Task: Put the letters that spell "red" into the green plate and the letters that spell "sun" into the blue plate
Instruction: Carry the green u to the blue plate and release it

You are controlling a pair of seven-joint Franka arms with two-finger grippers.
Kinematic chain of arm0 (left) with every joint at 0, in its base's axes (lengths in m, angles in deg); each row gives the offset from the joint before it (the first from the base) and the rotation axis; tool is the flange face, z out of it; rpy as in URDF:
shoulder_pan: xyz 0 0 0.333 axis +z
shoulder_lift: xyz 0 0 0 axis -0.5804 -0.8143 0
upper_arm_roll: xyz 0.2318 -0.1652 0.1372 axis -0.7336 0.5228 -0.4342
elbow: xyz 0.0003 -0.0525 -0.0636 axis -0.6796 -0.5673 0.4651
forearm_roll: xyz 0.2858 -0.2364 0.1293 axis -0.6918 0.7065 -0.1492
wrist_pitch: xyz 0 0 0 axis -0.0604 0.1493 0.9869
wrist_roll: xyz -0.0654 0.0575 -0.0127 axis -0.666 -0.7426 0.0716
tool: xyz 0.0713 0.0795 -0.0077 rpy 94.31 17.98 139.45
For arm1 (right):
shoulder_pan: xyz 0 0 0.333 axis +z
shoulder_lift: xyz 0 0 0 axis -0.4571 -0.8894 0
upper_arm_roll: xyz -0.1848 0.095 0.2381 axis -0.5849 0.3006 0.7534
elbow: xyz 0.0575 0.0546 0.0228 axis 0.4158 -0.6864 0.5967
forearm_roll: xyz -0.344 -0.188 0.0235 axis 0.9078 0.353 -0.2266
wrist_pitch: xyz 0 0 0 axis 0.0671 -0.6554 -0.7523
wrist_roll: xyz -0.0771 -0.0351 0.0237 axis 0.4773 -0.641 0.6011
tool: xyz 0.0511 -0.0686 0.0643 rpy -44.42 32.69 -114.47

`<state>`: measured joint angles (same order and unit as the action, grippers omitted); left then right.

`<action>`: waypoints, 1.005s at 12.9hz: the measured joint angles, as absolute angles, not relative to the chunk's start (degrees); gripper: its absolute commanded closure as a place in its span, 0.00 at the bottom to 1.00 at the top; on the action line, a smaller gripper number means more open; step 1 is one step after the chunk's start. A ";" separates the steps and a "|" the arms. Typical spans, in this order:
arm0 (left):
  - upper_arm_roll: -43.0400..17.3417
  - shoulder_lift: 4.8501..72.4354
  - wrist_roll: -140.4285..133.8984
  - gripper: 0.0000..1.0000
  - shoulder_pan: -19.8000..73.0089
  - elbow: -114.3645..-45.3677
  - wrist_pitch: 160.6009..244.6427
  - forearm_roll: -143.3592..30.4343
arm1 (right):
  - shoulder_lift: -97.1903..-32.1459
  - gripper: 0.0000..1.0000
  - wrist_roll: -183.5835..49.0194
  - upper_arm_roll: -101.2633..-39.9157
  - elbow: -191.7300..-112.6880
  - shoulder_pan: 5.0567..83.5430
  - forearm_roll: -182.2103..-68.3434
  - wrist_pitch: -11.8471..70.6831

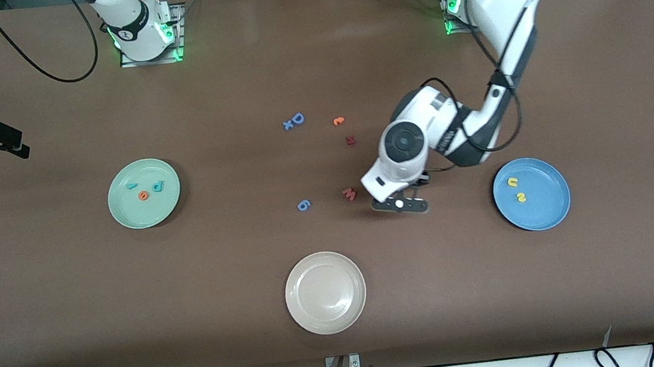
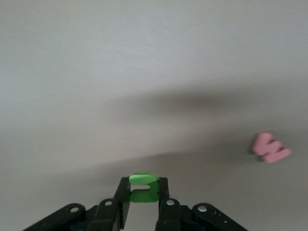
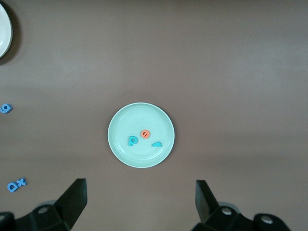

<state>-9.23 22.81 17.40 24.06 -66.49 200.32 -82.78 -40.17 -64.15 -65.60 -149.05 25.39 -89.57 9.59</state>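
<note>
The beige plate lies nearest. Beside the pink w, the left hand is clamped on the green letter, which looks light, stiff and easy to hold by its flat sides. The right hand waits with its fingers apart over the green plate.

Tabletop: plain brown.
Green plate: pale mint; holds teal "r", orange "e", teal "d".
Blue plate: medium blue; holds yellow "u", yellow "s".
Beige plate: cream.
"n": bright green.
"w": pink.
Capital "D": blue.
"6": blue.
</note>
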 measured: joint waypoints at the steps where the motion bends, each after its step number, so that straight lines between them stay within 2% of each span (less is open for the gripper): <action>1: -9.15 22.95 13.83 0.84 26.43 -65.35 198.08 -82.05 | -40.24 0.00 -64.15 -65.50 -149.05 25.40 -89.57 9.82; 4: -9.18 23.36 2.62 0.83 34.72 -64.74 194.36 -80.37 | -41.28 0.00 -64.15 -65.38 -149.06 25.42 -89.57 11.25; 10: -9.11 24.37 -10.98 0.79 47.71 -64.68 192.72 -80.34 | -41.95 0.00 -64.15 -65.32 -149.06 25.44 -89.57 12.26; 11: -9.11 24.37 -12.69 0.56 49.32 -64.68 192.71 -80.34 | -41.95 0.00 -64.15 -65.32 -149.06 25.44 -89.57 12.26; 12: -9.10 24.38 -13.90 0.17 50.61 -64.68 192.71 -80.34 | -41.95 0.00 -64.15 -65.32 -149.06 25.44 -89.57 12.26; 13: -9.09 24.43 -14.62 0.00 51.41 -64.68 192.71 -80.34 | -41.95 0.00 -64.15 -65.32 -149.06 25.44 -89.57 12.26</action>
